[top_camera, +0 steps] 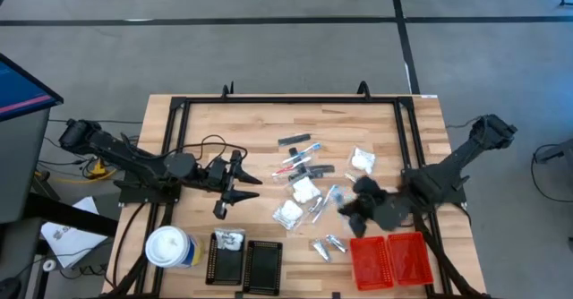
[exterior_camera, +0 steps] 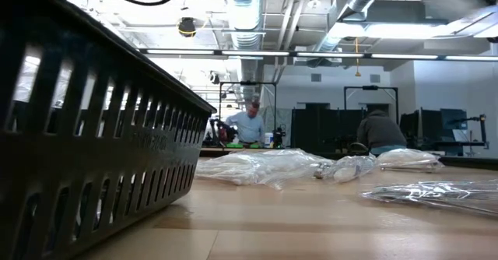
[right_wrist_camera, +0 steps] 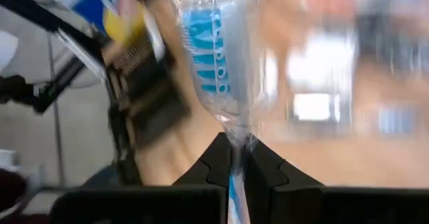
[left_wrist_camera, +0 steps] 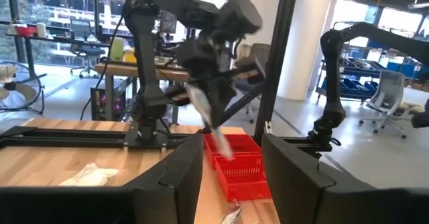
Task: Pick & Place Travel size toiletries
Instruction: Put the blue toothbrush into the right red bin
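The travel size toiletries (top_camera: 304,184) lie loose in the middle of the wooden table: white packets, silvery sachets and thin sticks. One white packet (top_camera: 229,239) lies in a black tray. My right gripper (top_camera: 351,211) moves through the air just beyond the red trays (top_camera: 389,260), shut on a clear packet holding a blue and white stick (right_wrist_camera: 218,56). The left wrist view shows that packet (left_wrist_camera: 208,117) too. My left gripper (top_camera: 246,190) stands open at the table's left, pointing level toward the right, with nothing between its fingers (left_wrist_camera: 167,184). My right gripper pinches the clear packet by its narrow end (right_wrist_camera: 236,143) between its two fingertips. The rest of the packet reaches out past the fingers. Seen from the left wrist, the packet hangs slanting down below the gripper, clear of the table and in front of a red tray (left_wrist_camera: 238,160).
Two black trays (top_camera: 246,265) stand at the near edge, left of centre. One black tray's ribbed wall (exterior_camera: 85,143) fills the left of the low view. A white-topped canister (top_camera: 170,248) stands at the near left. A black frame (top_camera: 286,102) rims the table. People sit in the room beyond.
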### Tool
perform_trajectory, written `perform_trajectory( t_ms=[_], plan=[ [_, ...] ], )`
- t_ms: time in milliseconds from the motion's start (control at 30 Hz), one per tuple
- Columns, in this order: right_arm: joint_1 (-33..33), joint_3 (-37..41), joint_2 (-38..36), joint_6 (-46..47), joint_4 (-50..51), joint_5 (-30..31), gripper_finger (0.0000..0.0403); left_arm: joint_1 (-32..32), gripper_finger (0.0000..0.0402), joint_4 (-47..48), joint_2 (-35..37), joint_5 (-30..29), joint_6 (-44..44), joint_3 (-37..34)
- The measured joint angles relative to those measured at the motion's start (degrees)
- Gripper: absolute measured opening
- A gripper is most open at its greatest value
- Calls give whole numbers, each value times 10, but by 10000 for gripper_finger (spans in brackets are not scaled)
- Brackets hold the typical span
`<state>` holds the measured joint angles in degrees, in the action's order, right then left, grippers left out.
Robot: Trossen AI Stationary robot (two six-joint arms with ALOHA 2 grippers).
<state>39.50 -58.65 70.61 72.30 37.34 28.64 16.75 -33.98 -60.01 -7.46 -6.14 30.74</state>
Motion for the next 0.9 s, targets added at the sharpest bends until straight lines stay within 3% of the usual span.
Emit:
perform_trajectory(
  t_ms=[300, 433, 633, 800, 900],
  plan=[
    [185, 0, 15, 398, 114, -57, 10, 7, 144, 0, 0, 2, -3, 0],
    [257, 0, 48, 567, 157, -125, 9, 7, 144, 0, 0, 1, -3, 0],
    [266, -4, 108, 596, 189, -258, 13, 7, 144, 0, 0, 1, -3, 0],
    [254, -49, 138, 594, 330, -263, 9, 7, 144, 0, 0, 0, -5, 0],
    [254, -68, 144, 593, 345, -268, 11, 9, 144, 0, 0, 2, -6, 0]
  ],
)
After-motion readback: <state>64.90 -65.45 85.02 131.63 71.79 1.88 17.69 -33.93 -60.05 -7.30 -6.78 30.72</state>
